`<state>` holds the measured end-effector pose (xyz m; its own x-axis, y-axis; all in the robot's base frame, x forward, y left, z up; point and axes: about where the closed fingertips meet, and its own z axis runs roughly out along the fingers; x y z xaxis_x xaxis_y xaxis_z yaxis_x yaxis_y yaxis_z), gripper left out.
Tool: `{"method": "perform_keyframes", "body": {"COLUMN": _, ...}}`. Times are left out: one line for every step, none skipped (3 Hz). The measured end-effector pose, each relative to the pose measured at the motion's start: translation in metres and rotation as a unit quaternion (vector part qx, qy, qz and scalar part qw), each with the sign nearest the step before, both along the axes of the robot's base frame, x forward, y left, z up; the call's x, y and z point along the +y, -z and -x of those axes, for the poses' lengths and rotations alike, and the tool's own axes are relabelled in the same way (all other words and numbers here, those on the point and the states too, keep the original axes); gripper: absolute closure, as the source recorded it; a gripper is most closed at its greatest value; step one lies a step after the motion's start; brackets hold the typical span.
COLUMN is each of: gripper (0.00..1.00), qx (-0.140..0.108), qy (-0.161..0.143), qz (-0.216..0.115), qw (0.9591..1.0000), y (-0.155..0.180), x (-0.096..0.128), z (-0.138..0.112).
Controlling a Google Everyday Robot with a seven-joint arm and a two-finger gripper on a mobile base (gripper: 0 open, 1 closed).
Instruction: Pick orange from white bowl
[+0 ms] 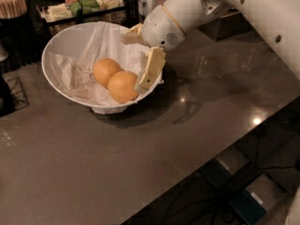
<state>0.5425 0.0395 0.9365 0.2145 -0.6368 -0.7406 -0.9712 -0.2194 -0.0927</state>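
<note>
The dark, glossy counter [117,172] carries the white bowl [65,41] toward its far left. The claw [141,55] hangs at the bowl's right rim, fingers spread apart.

Likely an office break area or café corner with a robot at work.
Behind the dark grey table [93,163] stood a tray of wrapped snack packets [79,6] and a bundle of wooden sticks [11,3]; cables and boxes [262,191] lay on the floor beside it. The robot's claw [133,62] hung, fingers spread, over the right rim of the white bowl [61,46].
</note>
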Motion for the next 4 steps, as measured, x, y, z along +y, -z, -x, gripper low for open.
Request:
{"method": "perform_keyframes", "body": {"gripper": 0.00, "qx": 0.000, "qy": 0.000, "qz": 0.001, "qw": 1.0000, "y": 0.001, "x": 0.001, "z": 0.000}}
{"method": "perform_keyframes", "body": {"gripper": 0.07, "qx": 0.006, "qy": 0.014, "qz": 0.003, "qw": 0.9999, "y": 0.009, "x": -0.005, "z": -0.005}}
{"method": "perform_keyframes", "body": {"gripper": 0.30, "qx": 0.013, "qy": 0.032, "qz": 0.010, "qw": 0.9994, "y": 0.020, "x": -0.010, "z": -0.014}}
{"method": "perform_keyframes", "body": {"gripper": 0.26, "qx": 0.013, "qy": 0.032, "qz": 0.010, "qw": 0.9994, "y": 0.020, "x": -0.010, "z": -0.014}}
